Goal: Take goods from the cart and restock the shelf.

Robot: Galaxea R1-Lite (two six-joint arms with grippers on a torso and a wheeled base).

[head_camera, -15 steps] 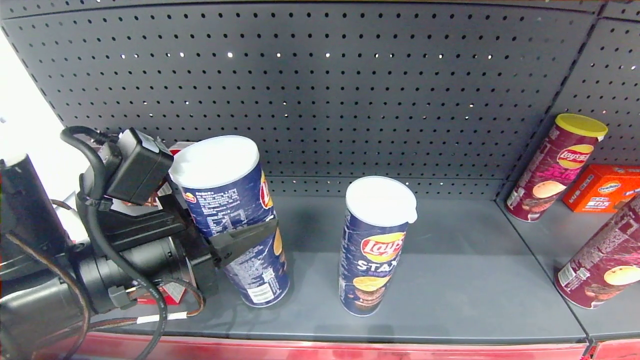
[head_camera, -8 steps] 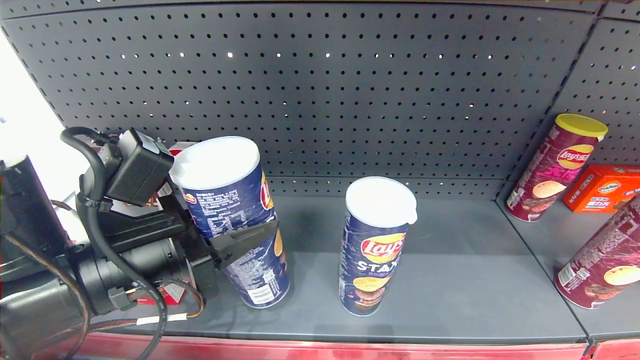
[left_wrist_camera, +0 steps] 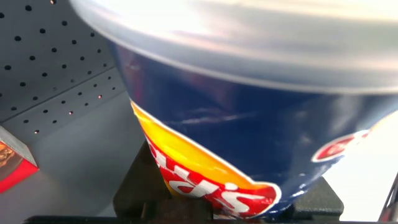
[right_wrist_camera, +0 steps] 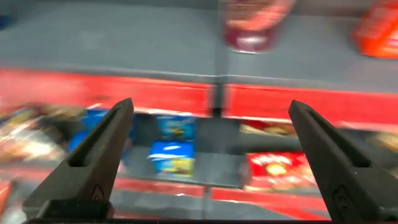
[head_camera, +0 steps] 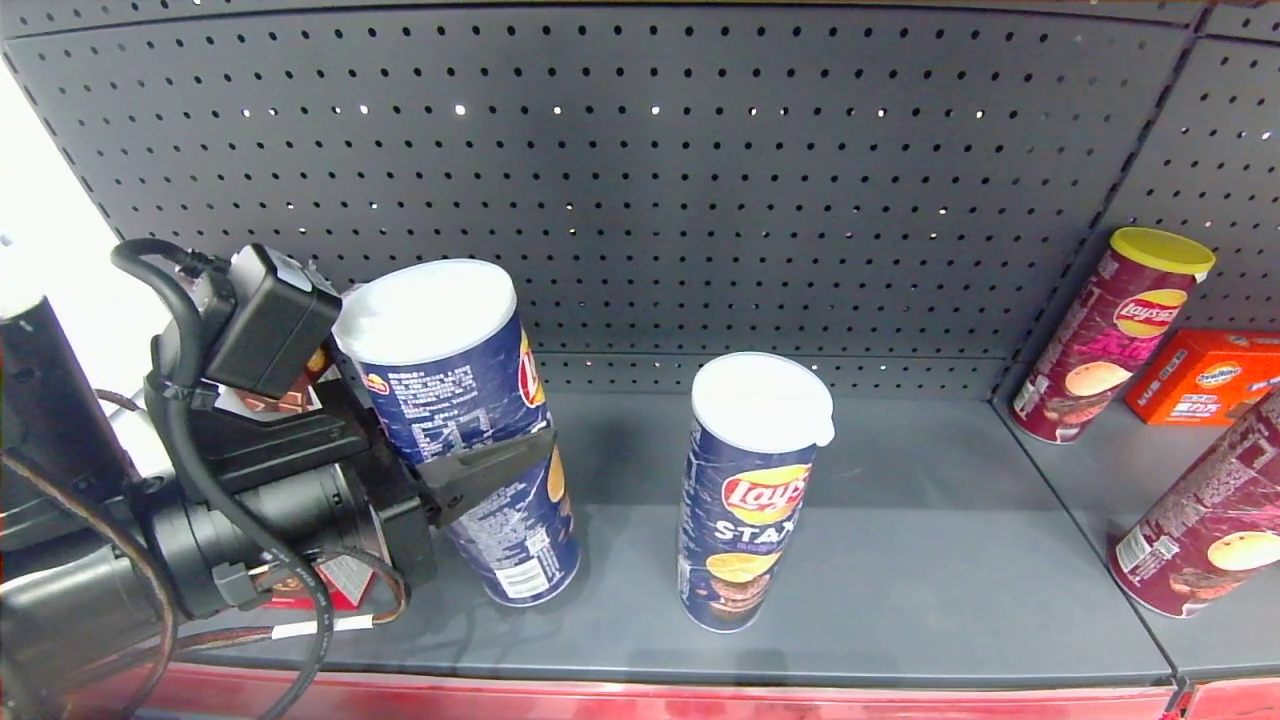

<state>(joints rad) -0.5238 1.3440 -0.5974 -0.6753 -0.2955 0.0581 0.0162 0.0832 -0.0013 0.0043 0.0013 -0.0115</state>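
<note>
Far left, a red box (head_camera: 340, 597) is mostly hidden behind the left arm and blue can (head_camera: 470, 430). The right edge cuts off a maroon can (head_camera: 1205, 535) and orange box (head_camera: 1205, 378).

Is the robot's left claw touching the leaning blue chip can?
Touching. In the head view a finger of the left gripper presses across the leaning blue can.

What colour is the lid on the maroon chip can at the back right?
Yellow. The lid shows best in the head view.
</note>
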